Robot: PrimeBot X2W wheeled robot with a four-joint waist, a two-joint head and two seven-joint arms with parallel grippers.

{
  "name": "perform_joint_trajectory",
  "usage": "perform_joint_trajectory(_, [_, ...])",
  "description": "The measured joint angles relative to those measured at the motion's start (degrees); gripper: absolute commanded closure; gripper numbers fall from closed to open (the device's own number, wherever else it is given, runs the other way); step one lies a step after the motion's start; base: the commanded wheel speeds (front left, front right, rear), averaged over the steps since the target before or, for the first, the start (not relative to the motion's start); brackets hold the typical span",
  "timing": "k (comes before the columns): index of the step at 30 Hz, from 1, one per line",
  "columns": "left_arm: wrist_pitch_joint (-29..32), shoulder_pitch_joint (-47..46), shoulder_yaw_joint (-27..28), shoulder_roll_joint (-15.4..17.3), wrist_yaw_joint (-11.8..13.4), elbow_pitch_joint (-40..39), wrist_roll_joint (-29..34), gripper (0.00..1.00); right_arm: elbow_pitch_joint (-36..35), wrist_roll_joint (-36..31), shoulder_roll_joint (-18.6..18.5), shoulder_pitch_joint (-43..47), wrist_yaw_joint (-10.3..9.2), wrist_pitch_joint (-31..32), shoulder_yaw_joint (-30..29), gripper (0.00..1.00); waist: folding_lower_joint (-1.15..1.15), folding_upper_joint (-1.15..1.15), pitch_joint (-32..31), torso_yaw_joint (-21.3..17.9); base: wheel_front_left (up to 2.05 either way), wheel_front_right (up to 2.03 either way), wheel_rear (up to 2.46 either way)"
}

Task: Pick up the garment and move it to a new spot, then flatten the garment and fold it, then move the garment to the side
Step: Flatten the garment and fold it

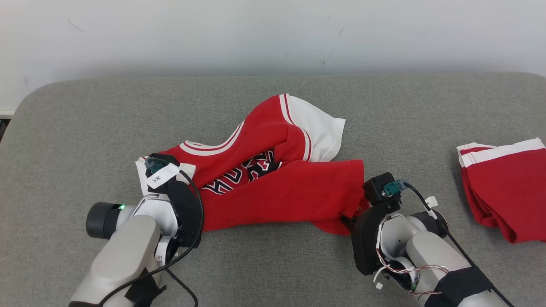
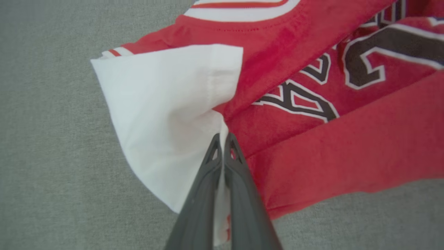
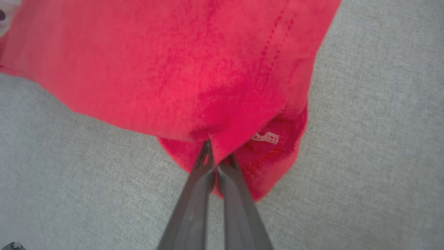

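**Both pincers biting cloth: thin holds, mismatched ends**

Here we are: my left pincer (image 2: 223, 137) is pressed together on the white sleeve (image 2: 166, 114) of the crumpled red cloth shirt with white sleeves and black lettering (image 1: 273, 179). It nips only a narrow ridge of fabric, right at the tips. My right pincer (image 3: 218, 152) is pinched on the red hem corner (image 3: 242, 114), again only at the very tips, and a loose lower layer sags beneath it.

That's my worry. If I lift from here, either sliver could slide out, because so little fabric sits between the fingers. The right side seems to hold the top layer alone, so the under layer may drop and twist the body. A sleeve and a hem corner aren't matching ends either, so I'd expect it to hang skewed rather than open flat. If I swing too far toward 3 o'clock, I'd drag into the folded red-and-white garment (image 1: 503, 187) lying there.

Position: the shirt lies bunched in the middle of the grey fabric surface (image 1: 273, 264). It stretches from the left pincer toward 2 o'clock and from the right pincer toward 10 o'clock.
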Motion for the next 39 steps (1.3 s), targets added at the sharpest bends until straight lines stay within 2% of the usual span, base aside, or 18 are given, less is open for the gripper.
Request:
perform_joint_trajectory(6, [-2.72, -0.38, 2.94, -0.01, 1.38, -0.29, -0.52, 1.00, -0.93, 1.29, 0.02, -0.07, -0.01, -2.64, -2.38, 1.00, 0.00, 0.00, 0.00, 0.11, 0.00, 0.00, 0.00])
perform_joint_trajectory(11, [-7.58, -0.80, 7.25, -0.71, 2.53, -1.33, -1.48, 1.00, -3.99, 3.12, -0.96, -0.09, -0.09, -6.92, -5.82, 1.00, 0.00, 0.00, -0.33, 1.27, 0.00, 0.00, 0.00])
perform_joint_trajectory(17, [-13.26, 2.04, 10.81, -0.98, 2.58, -3.13, -1.93, 1.00, -7.61, 4.23, -1.63, 1.33, 0.16, -10.56, -7.17, 1.00, 0.00, 0.00, -1.18, 2.61, 0.00, 0.00, 0.00])
perform_joint_trajectory(21, [-16.39, 3.91, 14.27, -0.96, 2.58, -4.14, -2.60, 1.00, -8.88, 5.19, -2.21, 3.65, 0.24, -9.89, -6.86, 1.00, 0.00, 0.00, -1.96, 3.24, 0.00, 0.00, 0.00])
perform_joint_trajectory(22, [-16.72, 4.30, 14.66, -0.88, 2.58, -4.12, -2.60, 1.00, -8.84, 5.19, -2.60, 4.42, 0.25, -9.25, -6.49, 0.79, 0.00, 0.00, -2.12, 3.34, 0.00, 0.00, 0.00])
perform_joint_trajectory(23, [-17.13, 4.77, 14.84, -0.93, 2.58, -4.13, -2.60, 1.00, -8.66, 5.16, -3.14, 5.12, 0.25, -8.43, -5.93, 0.44, 0.00, 0.00, -2.25, 3.42, 0.00, 0.00, 0.00])
perform_joint_trajectory(24, [-17.29, 5.26, 14.84, -1.14, 2.58, -4.09, -2.60, 1.00, -8.37, 4.78, -3.80, 5.90, 0.25, -7.89, -5.43, 0.00, 0.00, 0.00, -2.35, 3.50, 0.00, 0.00, 0.00])
perform_joint_trajectory(28, [-18.22, 7.18, 14.83, -2.26, 2.58, -4.14, -2.59, 1.00, -7.66, 3.66, -5.10, 7.92, 0.24, -6.43, -4.43, 0.00, 0.00, 0.00, -2.46, 3.64, 0.00, 0.00, 0.00])
perform_joint_trajectory(37, [-19.41, 8.50, 15.25, -2.91, 2.58, -4.12, -2.25, 1.00, -9.75, 3.61, -4.77, 7.91, 0.16, -5.43, -3.79, 0.00, 0.00, 0.00, -1.86, 3.33, 0.00, 0.00, 0.00])
perform_joint_trajectory(38, [-19.46, 8.50, 15.41, -2.92, 2.58, -4.12, -2.00, 1.00, -9.89, 3.42, -4.71, 7.89, 0.16, -5.42, -3.72, 0.15, 0.00, 0.00, -1.84, 3.29, 0.00, 0.00, 0.00])
perform_joint_trajectory(39, [-19.46, 8.50, 15.52, -2.93, 2.58, -4.12, -1.65, 1.00, -10.02, 3.22, -4.65, 7.87, 0.15, -5.39, -3.68, 0.50, 0.00, 0.00, -1.81, 3.26, 0.00, 0.00, 0.00])
